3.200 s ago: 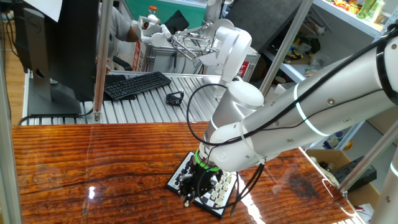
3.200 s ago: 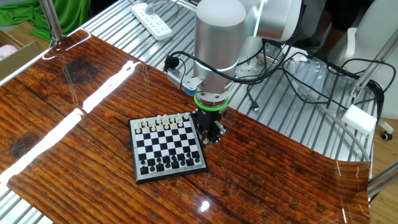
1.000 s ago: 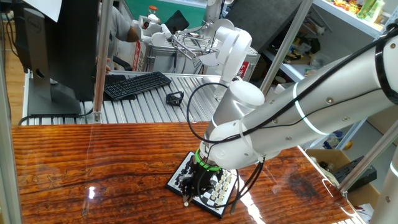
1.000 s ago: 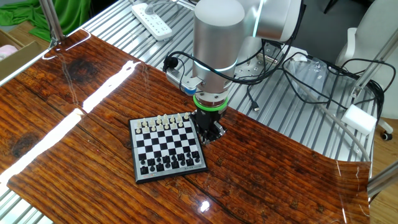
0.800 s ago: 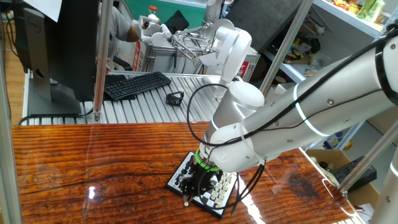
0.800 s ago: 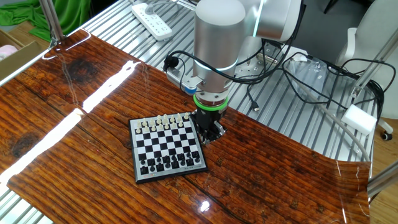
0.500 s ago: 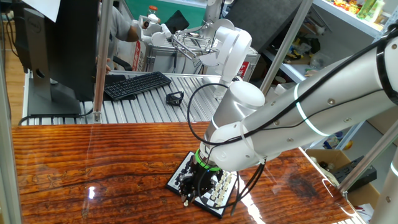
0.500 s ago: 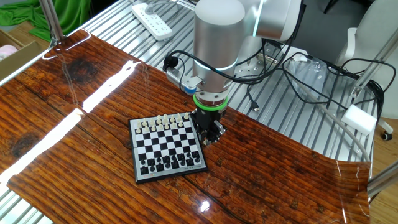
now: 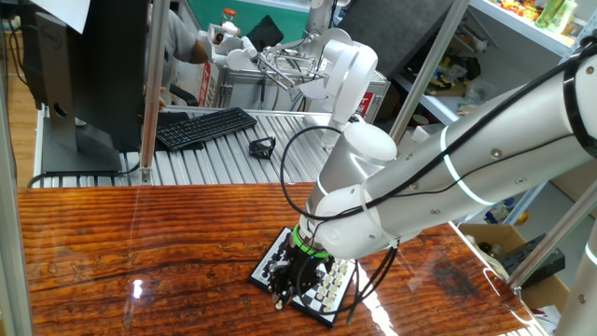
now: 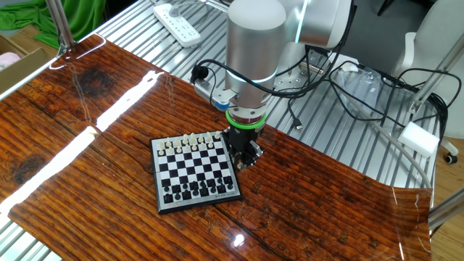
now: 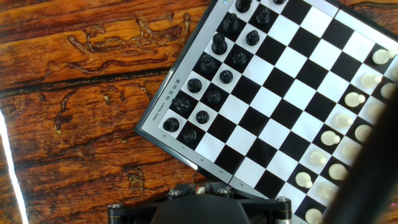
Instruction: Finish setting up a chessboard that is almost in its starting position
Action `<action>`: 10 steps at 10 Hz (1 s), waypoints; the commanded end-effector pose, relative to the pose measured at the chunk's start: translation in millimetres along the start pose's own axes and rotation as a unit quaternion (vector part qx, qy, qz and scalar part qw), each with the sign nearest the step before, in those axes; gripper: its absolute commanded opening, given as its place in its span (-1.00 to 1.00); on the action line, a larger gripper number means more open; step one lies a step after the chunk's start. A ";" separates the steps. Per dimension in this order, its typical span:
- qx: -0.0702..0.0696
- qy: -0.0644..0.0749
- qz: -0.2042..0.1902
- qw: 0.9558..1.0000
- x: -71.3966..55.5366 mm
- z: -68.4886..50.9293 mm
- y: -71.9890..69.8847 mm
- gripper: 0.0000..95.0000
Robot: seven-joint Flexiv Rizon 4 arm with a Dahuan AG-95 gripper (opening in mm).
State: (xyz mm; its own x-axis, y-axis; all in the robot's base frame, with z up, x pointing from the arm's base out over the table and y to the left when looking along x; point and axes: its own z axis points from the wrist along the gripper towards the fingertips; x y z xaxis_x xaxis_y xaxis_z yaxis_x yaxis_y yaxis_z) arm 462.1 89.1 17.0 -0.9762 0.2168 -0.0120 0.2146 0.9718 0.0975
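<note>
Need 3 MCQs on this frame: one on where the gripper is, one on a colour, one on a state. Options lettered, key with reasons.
1. Where is the gripper relative to the chessboard?
A. over the board's centre
B. at the board's edge on the arm's side
C. far off, above the power strip

2. What colour is the band around the wrist just above the gripper?
A. green
B. red
C. yellow

3. In the hand view, how do the middle rows of the board stand?
A. full of black pieces
B. bare of pieces
C. covered by a cloth

Key: 1 B, the other fixed view shows the gripper low beside the board's rim, by the cream pieces. 2 A, the green ring shows there. 3 B, black pieces and cream pieces fill opposite sides only.
</note>
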 end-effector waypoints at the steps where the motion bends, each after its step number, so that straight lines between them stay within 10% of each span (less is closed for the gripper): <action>1: -0.001 0.001 0.000 1.000 0.2 -0.3 0.3 -0.60; 10: -0.003 0.000 -0.002 1.000 3.1 2.4 -0.9 -0.60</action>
State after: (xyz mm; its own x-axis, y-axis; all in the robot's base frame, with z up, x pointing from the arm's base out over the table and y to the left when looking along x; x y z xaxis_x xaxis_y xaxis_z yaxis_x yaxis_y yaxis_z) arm 459.0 89.2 14.3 -0.9770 0.2129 -0.0113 0.2106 0.9720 0.1044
